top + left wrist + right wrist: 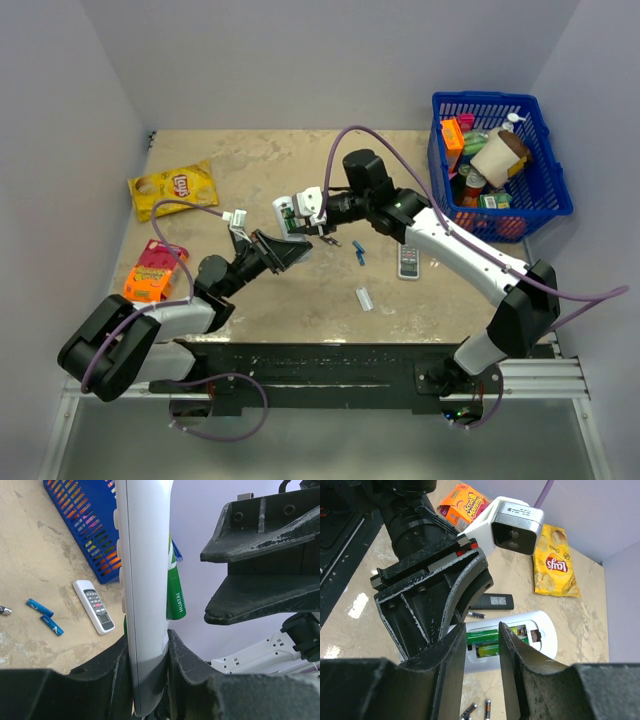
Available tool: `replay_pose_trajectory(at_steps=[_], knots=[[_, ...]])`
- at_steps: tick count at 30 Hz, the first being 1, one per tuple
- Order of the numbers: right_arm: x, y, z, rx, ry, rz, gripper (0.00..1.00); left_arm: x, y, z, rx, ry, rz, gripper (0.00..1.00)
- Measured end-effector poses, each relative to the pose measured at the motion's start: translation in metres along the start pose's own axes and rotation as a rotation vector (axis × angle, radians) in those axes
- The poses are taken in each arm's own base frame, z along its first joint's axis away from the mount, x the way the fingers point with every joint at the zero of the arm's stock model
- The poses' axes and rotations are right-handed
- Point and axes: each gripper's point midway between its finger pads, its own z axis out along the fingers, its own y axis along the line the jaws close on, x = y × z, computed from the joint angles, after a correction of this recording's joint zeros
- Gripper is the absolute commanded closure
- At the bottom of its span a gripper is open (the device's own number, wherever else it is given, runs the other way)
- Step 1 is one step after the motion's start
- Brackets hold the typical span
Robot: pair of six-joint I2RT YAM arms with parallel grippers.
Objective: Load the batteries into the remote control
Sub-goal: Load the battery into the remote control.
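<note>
Two hands meet above the bench's (250, 160) middle: the left hand (147, 645) clamps one end of the white remote control (145, 555), whose open bay holds the green batteries (487, 642) just beyond the right hand (482, 630), slightly parted and empty.

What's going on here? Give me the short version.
The left gripper is clamped on the white remote and holds it up off the table, with the battery compartment open. Two green batteries lie in that compartment; I cannot tell whether both are fully seated. The right gripper is close beside the compartment with its jaws apart, holding nothing. Spare blue cells and a grey-white remote lie on the table.
</note>
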Motion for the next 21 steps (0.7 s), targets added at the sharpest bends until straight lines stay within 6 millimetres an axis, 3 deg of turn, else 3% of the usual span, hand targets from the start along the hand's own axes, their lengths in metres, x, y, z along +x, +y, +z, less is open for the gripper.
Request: replay_pose_trajectory(at_steps=[21], knots=[[0.011, 0.004, 0.006, -0.014, 0.033, -0.011, 0.61, 0.001, 0.001, 0.001, 0.0, 0.009, -0.002, 1.0]])
